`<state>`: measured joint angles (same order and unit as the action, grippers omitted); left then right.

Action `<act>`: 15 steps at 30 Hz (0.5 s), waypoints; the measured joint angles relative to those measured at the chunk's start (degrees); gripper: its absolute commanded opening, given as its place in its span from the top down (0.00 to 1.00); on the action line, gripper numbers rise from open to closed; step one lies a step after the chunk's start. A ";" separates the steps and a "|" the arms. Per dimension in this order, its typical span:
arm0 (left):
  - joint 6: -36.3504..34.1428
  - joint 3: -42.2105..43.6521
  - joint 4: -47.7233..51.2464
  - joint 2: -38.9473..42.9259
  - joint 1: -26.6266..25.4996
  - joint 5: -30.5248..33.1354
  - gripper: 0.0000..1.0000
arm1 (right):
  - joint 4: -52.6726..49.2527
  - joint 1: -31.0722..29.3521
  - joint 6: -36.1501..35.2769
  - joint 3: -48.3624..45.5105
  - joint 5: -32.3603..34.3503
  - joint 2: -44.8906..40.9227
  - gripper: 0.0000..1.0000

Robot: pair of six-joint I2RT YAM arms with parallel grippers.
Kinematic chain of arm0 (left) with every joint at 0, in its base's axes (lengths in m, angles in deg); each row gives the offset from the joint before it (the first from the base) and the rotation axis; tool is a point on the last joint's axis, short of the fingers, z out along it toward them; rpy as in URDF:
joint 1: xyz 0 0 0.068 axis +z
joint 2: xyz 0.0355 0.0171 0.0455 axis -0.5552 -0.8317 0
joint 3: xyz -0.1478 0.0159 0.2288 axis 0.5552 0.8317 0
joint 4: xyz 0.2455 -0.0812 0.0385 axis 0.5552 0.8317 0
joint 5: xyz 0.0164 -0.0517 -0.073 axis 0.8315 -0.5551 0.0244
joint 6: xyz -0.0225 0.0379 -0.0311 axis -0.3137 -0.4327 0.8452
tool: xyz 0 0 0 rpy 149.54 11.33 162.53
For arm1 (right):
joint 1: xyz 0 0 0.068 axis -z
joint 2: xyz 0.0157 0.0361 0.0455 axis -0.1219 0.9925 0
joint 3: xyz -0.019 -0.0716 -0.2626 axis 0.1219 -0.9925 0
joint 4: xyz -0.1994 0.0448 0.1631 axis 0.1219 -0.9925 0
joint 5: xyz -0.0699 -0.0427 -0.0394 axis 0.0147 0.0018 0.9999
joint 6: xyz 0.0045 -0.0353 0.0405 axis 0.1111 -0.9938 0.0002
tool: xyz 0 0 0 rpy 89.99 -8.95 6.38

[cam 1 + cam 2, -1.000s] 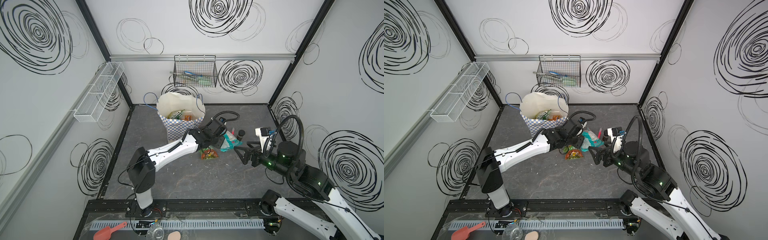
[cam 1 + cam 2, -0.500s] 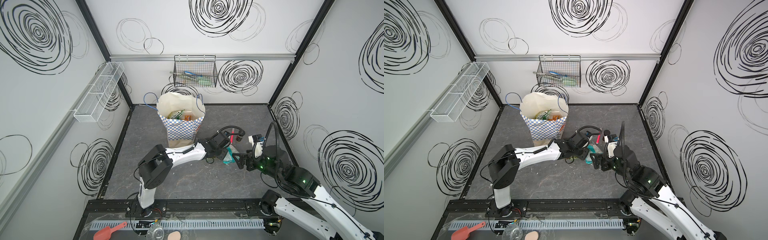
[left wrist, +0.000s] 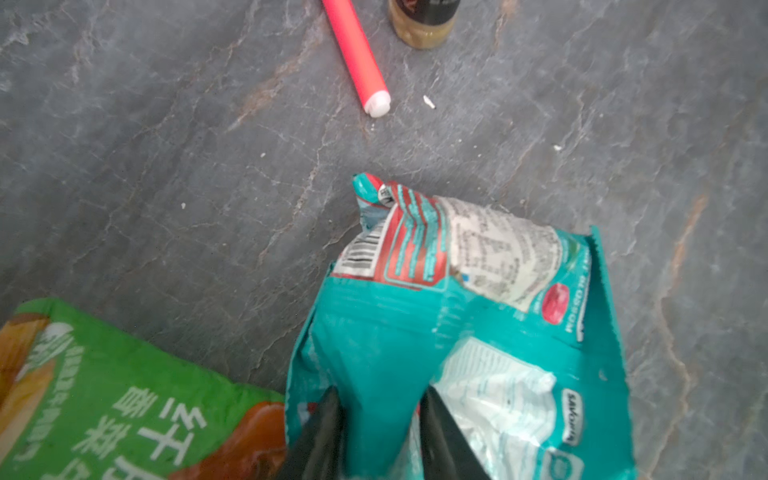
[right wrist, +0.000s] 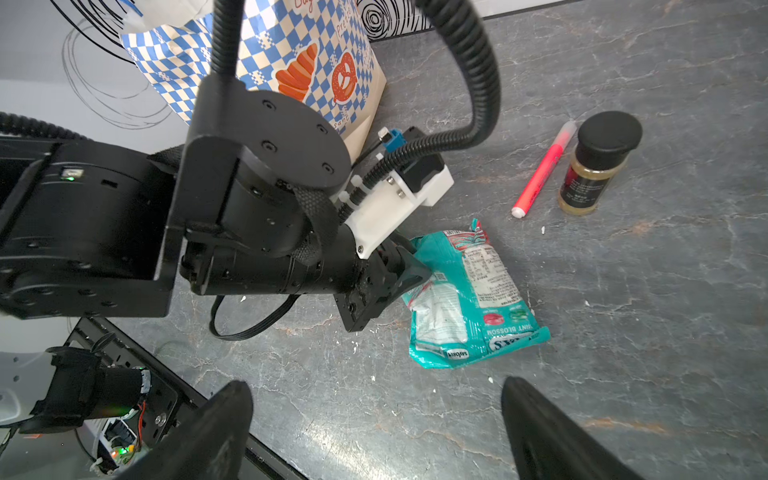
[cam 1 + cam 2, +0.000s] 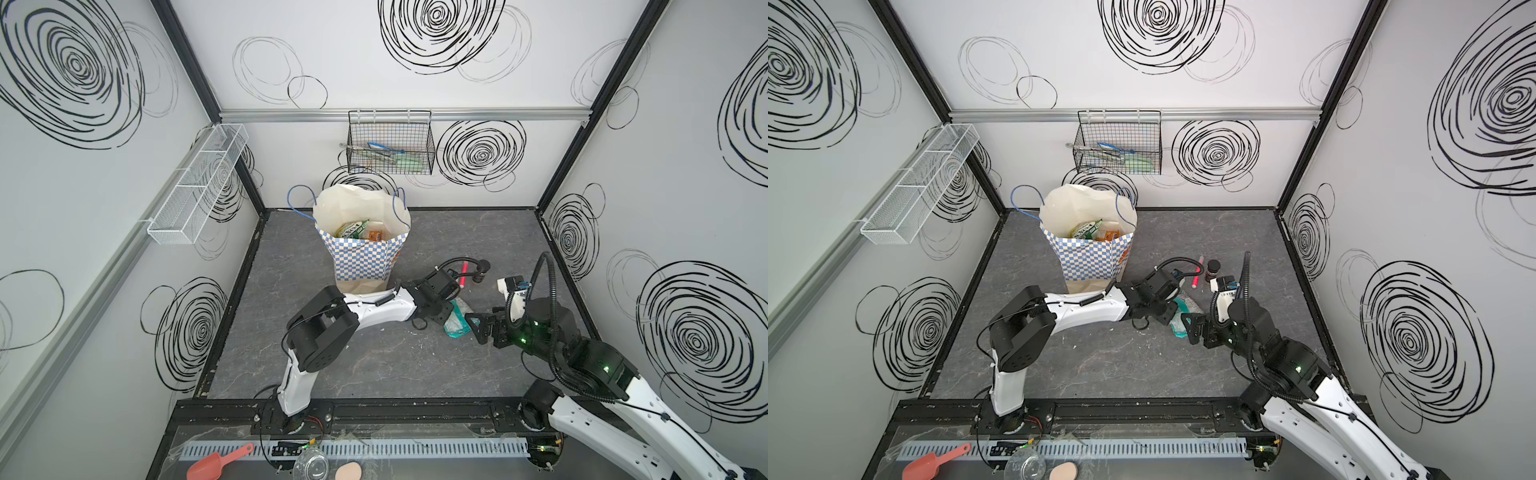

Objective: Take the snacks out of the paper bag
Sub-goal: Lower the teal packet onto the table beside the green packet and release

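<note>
Item 1: one snack packet (image 3: 415, 332) lies on the table (image 3: 166, 166). A fold of it stands between the jaws of the left gripper (image 3: 380, 411), and the rest extends ahead of them.

Item 2: a second packet (image 3: 104, 395) lies just beside those jaws, meeting the first at its edge.

Item 3: the marker pen (image 3: 357, 54) and jar (image 3: 422, 20) sit side by side farther ahead, apart from the packet.

Item 4: the right gripper (image 4: 376, 390) faces the same packet from the opposite side, with nothing between its jaws.

Item 5: the paper bag (image 4: 332, 50) stands upright behind the left jaws, with further snacks (image 5: 353, 228) inside.

Overhead stereo pair; close wrist views
</note>
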<state>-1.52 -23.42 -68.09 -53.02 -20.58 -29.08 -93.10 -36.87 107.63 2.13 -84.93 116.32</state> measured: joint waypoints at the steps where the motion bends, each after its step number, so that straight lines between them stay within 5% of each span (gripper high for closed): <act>1: -0.02 0.00 0.02 0.59 0.04 -0.17 0.50 | 0.02 0.00 0.02 0.00 -0.09 0.09 0.03; 15: -0.09 -8.76 6.38 14.05 1.49 -0.50 0.30 | 2.71 0.00 1.51 6.84 -2.29 1.84 0.03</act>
<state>-1.60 -32.19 -61.71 -38.97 -19.09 -29.58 -90.39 -36.87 109.14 8.97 -87.22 118.16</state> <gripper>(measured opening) 0.681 0.975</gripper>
